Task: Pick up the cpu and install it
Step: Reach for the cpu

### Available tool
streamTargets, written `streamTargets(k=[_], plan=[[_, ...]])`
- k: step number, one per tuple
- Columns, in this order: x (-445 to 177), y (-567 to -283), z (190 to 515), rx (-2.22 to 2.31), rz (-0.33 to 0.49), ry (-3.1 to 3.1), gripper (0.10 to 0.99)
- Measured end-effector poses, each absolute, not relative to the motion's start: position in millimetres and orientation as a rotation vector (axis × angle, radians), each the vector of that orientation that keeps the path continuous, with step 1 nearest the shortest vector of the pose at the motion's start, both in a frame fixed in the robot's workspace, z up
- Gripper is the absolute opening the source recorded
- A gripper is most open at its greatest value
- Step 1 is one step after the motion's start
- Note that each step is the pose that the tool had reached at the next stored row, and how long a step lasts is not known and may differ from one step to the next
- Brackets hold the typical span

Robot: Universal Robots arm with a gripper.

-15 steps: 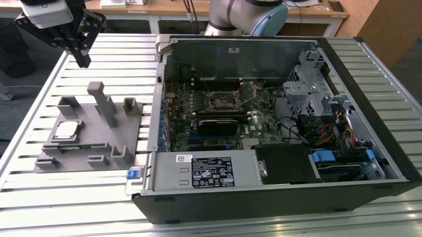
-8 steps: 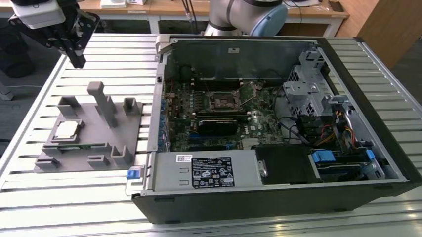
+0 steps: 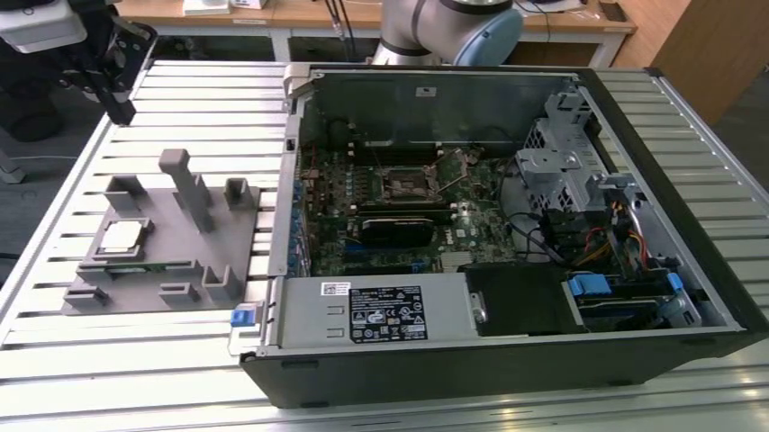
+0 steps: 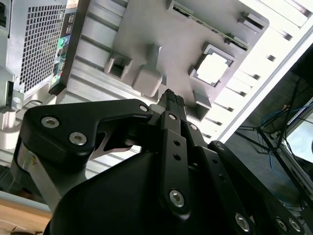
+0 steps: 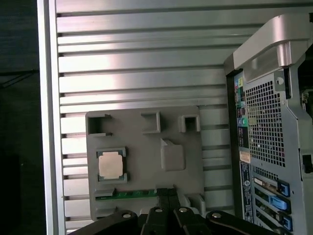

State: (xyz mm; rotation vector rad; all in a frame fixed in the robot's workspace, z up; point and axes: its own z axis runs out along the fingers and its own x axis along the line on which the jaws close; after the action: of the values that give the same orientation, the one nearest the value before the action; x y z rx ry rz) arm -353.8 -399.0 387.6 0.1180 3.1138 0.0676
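Observation:
The cpu [image 3: 122, 236] is a small square chip with a shiny pale top, lying flat in a square pocket of the grey holder plate [image 3: 162, 270] on the exterior view's left. Both wrist views look down on the cpu [image 4: 213, 67] [image 5: 111, 164] from well above. My gripper [image 3: 122, 113] hangs high over the slatted table behind the plate, apart from the chip. Its black fingers [image 4: 171, 100] [image 5: 166, 193] are pressed together, shut on nothing. In the open computer case [image 3: 505, 225], the motherboard's empty square socket [image 3: 402, 184] sits near the middle.
A green memory stick [image 5: 129, 194] stands in a slot along the plate's edge. Tall grey posts [image 3: 186, 184] rise from the plate beside the chip. The case's rear panel [image 5: 266, 127] borders the plate. A black heatsink block [image 3: 402, 229] and drive cage [image 3: 565, 171] crowd the case.

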Motion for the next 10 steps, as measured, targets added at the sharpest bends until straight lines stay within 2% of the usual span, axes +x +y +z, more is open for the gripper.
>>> streamTargets(k=[10], plan=[[-385, -399, 386, 0.118, 0.068, 3.114, 0.106]])
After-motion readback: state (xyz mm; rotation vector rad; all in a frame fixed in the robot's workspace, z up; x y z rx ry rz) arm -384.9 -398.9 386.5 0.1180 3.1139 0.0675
